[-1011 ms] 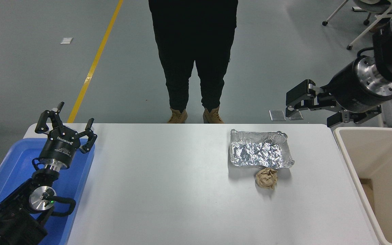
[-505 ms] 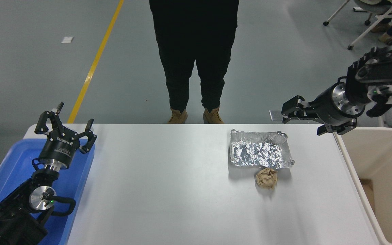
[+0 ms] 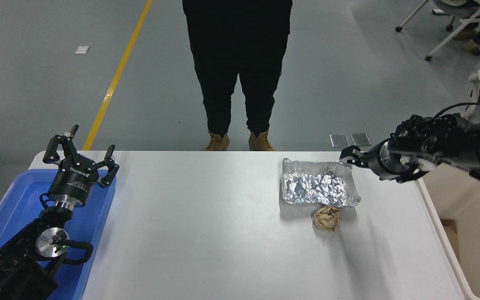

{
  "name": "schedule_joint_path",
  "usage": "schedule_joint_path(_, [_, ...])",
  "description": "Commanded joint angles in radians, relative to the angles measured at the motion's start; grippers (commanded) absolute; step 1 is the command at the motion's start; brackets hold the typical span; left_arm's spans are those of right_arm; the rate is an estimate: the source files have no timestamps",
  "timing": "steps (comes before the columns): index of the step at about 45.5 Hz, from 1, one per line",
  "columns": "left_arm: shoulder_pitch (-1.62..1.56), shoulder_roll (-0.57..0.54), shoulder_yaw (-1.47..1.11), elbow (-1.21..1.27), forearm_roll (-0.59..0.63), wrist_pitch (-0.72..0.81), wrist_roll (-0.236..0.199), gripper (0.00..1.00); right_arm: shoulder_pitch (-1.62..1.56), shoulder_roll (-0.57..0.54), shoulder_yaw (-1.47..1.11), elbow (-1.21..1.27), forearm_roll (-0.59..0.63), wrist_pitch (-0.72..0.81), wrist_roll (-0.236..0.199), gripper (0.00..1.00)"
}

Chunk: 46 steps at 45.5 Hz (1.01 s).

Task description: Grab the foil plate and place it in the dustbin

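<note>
The foil plate (image 3: 318,187) lies on the white desk (image 3: 206,233), and nothing sits in it. A brown paper ball (image 3: 327,218) touches its near edge. The right gripper (image 3: 348,157) is just beside the plate's far right corner; I cannot tell if it is wide or narrow. The dustbin (image 3: 469,233) stands right of the plate, past the desk edge. The left gripper (image 3: 81,156) is wide, far left of the plate, over a blue tray (image 3: 11,204).
</note>
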Motion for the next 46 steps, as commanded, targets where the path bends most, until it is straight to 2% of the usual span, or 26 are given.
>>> schedule_joint_path(1, [0.000, 0.001, 0.000, 0.000, 0.002, 0.000, 0.000, 0.98, -0.146, 0.072, 0.009, -0.178, -0.004, -0.065, 0.002, 1.00])
schedule_joint_path(17, [0.000, 0.001, 0.000, 0.000, 0.000, 0.000, 0.000, 0.98, -0.311, 0.156, 0.009, -0.405, -0.030, -0.163, 0.008, 0.99])
schedule_joint_path(23, [0.000, 0.000, 0.000, 0.000, 0.000, 0.000, -0.001, 0.98, -0.354, 0.167, 0.009, -0.425, -0.050, -0.192, 0.008, 0.94])
schedule_joint_path(37, [0.000, 0.000, 0.000, 0.000, 0.000, 0.000, -0.001, 0.98, -0.413, 0.184, 0.011, -0.423, -0.050, -0.264, 0.008, 0.89])
schedule_joint_path(43, [0.000, 0.000, 0.000, 0.000, 0.000, 0.000, 0.000, 0.98, -0.431, 0.184, 0.011, -0.417, -0.050, -0.281, 0.009, 0.73])
schedule_joint_path(46, [0.000, 0.000, 0.000, 0.000, 0.000, 0.000, -0.001, 0.98, -0.437, 0.184, 0.009, -0.416, -0.051, -0.283, 0.009, 0.54])
